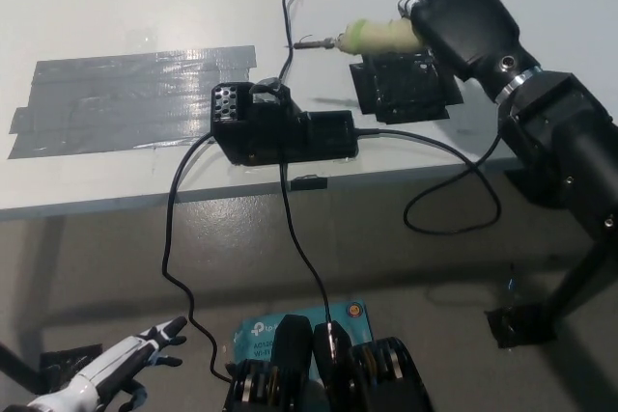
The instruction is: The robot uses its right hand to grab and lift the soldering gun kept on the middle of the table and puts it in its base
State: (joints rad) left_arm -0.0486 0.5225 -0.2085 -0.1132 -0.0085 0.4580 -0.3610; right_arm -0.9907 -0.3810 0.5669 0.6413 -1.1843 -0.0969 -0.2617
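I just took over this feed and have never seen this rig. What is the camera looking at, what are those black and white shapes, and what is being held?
This is one picture from a camera on the robot's head, looking steeply down at a white table. The big black arm entering from the right ends in the right robot hand, which is shut on the soldering gun, a pale handle with a metal tip pointing left, lifted above the table. Below and left of the tip sits the black base, with black cables running off the table edge. Grey tape is stuck flat on the table's left part, and a dark patch lies under the gun. The white left robot hand rests low at the bottom left, holding nothing.
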